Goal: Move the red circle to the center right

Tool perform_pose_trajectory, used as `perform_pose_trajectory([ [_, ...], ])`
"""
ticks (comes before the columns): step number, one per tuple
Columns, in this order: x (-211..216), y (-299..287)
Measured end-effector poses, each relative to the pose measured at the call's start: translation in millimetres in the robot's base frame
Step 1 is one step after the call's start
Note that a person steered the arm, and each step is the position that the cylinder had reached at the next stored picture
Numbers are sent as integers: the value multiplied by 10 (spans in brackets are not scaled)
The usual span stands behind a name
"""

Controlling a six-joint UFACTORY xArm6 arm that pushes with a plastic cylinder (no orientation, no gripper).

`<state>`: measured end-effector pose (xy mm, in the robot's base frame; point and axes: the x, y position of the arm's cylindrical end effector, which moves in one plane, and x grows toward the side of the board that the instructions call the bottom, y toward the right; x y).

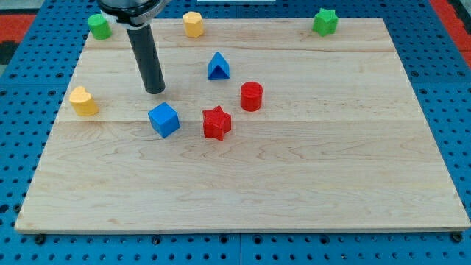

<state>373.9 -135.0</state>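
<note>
My tip (155, 91), the lower end of a straight dark rod, rests on the pale wooden tabletop (294, 184) in its upper left part; the arm carries no hand, so there is nothing to report as open or closed, and the tip touches no block. Nearest to my tip, just below it and slightly toward the view's right, sits a blue plastic cube (164, 119), apart from the rod. Further toward the view's right and lower than my tip lies a red plastic star (216, 123), near the cube. Right of my tip and a little higher stands a blue plastic triangle (218, 66). The red plastic cylinder, the task's red circle (252, 96), stands upright to the right of my tip at about the same level, between the triangle and the star, just right of the board's middle. To the left of my tip is a yellow plastic block (84, 101). Along the top edge sit a green plastic cylinder (98, 26), a yellow plastic hexagon-like block (193, 24) and, far right, a green plastic star (324, 21).
</note>
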Motion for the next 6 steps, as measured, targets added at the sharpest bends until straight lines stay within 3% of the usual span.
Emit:
perform_pose_trajectory([
  [2, 347, 740],
  [3, 226, 1151],
  [4, 226, 2289],
  [5, 226, 3003],
  [6, 286, 2598],
])
